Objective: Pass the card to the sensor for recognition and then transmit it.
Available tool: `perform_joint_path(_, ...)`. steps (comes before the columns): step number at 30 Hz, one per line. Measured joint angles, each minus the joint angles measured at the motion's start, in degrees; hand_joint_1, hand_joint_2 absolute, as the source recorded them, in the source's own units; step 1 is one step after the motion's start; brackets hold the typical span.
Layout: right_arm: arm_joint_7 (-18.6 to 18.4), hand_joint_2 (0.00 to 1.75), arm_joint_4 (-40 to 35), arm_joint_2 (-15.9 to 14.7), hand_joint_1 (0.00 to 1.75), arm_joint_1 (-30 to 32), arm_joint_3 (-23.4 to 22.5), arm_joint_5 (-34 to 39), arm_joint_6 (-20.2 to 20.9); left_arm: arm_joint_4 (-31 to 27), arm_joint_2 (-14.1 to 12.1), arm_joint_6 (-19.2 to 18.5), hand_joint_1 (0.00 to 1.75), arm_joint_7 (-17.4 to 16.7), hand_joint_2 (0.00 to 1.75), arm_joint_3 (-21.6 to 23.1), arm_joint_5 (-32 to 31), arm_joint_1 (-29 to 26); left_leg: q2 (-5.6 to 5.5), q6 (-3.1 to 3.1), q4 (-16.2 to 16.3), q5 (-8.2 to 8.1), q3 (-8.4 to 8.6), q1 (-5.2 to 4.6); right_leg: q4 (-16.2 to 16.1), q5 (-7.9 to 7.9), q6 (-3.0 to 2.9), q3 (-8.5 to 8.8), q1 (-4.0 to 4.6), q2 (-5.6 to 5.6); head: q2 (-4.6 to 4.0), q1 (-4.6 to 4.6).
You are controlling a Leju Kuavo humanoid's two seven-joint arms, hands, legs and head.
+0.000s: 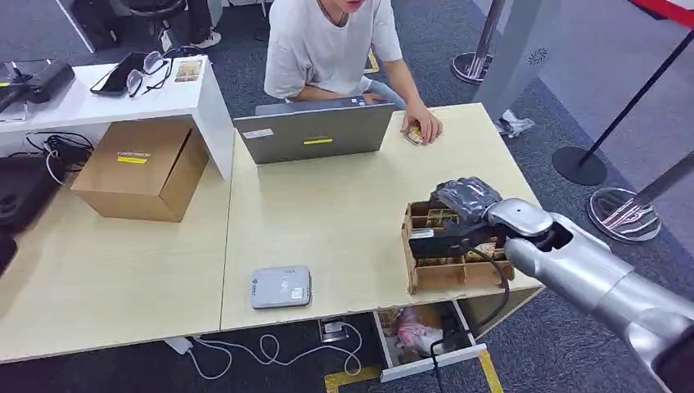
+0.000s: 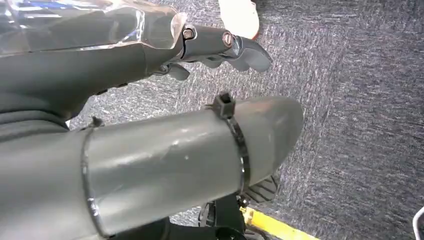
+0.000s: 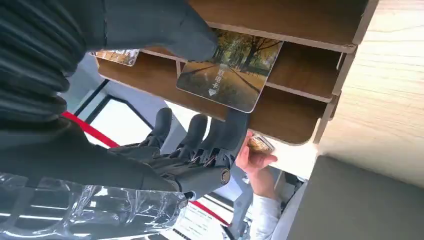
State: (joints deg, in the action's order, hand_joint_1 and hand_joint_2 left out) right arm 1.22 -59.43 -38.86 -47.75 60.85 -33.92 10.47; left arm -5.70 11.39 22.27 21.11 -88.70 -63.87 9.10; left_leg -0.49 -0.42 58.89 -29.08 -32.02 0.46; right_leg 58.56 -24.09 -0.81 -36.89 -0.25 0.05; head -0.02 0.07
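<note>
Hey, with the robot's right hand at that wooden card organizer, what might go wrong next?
The right hand pinches the autumn-tree photo card only by one corner, so it might slip. The card may catch on a divider of the brown wooden compartment organizer. The organizer stands at the edge of the light wooden table, so a tug might shift it.

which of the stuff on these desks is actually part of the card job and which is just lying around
Part of the job:
card, pinched by the right hand
wooden card rack
grey sensor pad
person's hand

Just lying about:
laptop
cardboard box
glasses on the white shelf
open drawer under the desk
</note>
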Motion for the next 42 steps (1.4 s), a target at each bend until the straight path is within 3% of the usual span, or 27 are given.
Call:
perform_joint_path(6, 0.17, 1.75, 0.02, 0.00, 0.87, 0.03, 0.00, -0.15, 0.17, 0.00, 0.00, 0.00, 0.00, -0.02, 0.00, 0.00, 0.33, -0.02, 0.00, 0.00, 0.00, 0.00, 0.00, 0.00, 0.00, 0.00, 0.00, 0.00, 0.00, 0.00, 0.00, 0.00)
perform_joint_path(8, 0.22, 1.75, 0.02, 0.00, 1.03, 0.02, 0.00, -0.15, 0.24, 0.00, 0.00, 0.00, 0.00, -0.02, 0.00, 0.00, 0.48, -0.03, 0.00, 0.00, 0.00, 0.00, 0.00, 0.00, 0.00, 0.00, 0.00, 0.00, 0.00, 0.00, 0.00, 0.00)
perform_joint_path(9, 0.22, 1.75, 0.02, 0.00, 1.03, 0.02, 0.00, -0.15, 0.26, 0.00, 0.00, 0.02, 0.00, -0.02, 0.00, 0.00, 0.55, -0.03, 0.00, 0.00, 0.00, 0.00, 0.00, 0.00, 0.00, 0.00, 0.00, 0.00, 0.00, 0.00, 0.00, 0.00)
perform_joint_path(11, 0.24, 1.75, 0.04, 0.00, 1.48, 0.02, 0.00, -0.15, 0.28, 0.00, 0.00, 0.02, 0.00, -0.11, 0.00, 0.00, 0.63, -0.04, 0.00, 0.00, 0.00, 0.00, 0.00, 0.00, 0.00, 0.00, 0.00, 0.00, 0.00, 0.00, 0.00, 0.00)
perform_joint_path(16, 0.44, 1.75, 0.07, 0.00, 1.61, 0.05, 0.00, -0.07, 0.35, 0.00, -0.02, 0.07, 0.00, -0.18, 0.00, 0.00, 0.74, -0.15, -0.02, 0.00, 0.00, 0.00, -0.01, 0.00, 0.00, 0.00, 0.00, 0.00, 0.00, -0.01, 0.00, -0.02)
perform_joint_path(34, 1.29, 1.75, 0.50, 0.00, 1.73, -0.11, 0.00, 0.50, -0.28, 0.00, -0.02, 0.48, 0.00, -0.52, 0.00, 0.00, 1.16, -0.51, 0.00, -0.02, 0.00, 0.02, 0.03, 0.01, 0.01, 0.01, -0.02, 0.01, 0.01, 0.01, 0.00, -0.02)
perform_joint_path(42, 1.86, 1.75, 0.55, 0.04, 1.64, -0.11, 0.00, 0.61, -1.36, 0.00, -0.02, 0.59, 0.00, -0.52, 0.00, 0.00, 1.14, -0.65, 0.00, -0.02, 0.00, 0.01, 0.01, 0.01, 0.01, 0.02, -0.02, 0.01, 0.01, 0.01, 0.00, 0.00)
